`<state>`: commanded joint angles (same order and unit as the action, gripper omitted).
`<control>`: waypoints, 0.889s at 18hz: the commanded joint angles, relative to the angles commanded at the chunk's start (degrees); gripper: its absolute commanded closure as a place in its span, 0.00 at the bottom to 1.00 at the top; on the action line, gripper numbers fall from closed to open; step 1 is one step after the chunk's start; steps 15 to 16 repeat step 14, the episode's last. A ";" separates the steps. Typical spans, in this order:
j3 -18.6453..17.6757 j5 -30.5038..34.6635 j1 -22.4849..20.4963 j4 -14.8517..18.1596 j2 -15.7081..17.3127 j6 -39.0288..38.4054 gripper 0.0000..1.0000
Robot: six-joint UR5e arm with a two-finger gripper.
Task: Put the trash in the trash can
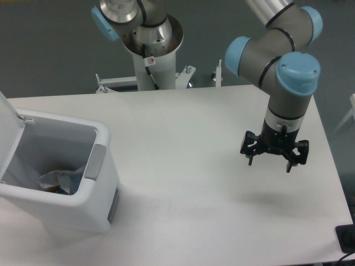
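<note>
The white trash can [97,213] stands at the table's left front with its lid tipped open to the left. Inside it lies the trash: a crumpled white paper wad [54,179] and beside it part of the clear bottle [71,183], mostly hidden by the bin's wall. My gripper [269,164] hangs over the right side of the table, far from the bin, pointing down. Its fingers are spread open with nothing between them.
The arm's round base pedestal [151,41] stands behind the table's back edge. A dark object [346,238] sits at the lower right corner, off the table's edge.
</note>
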<state>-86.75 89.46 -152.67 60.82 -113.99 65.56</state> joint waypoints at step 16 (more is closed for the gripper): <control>-0.62 3.44 1.32 -0.09 -0.26 5.45 0.00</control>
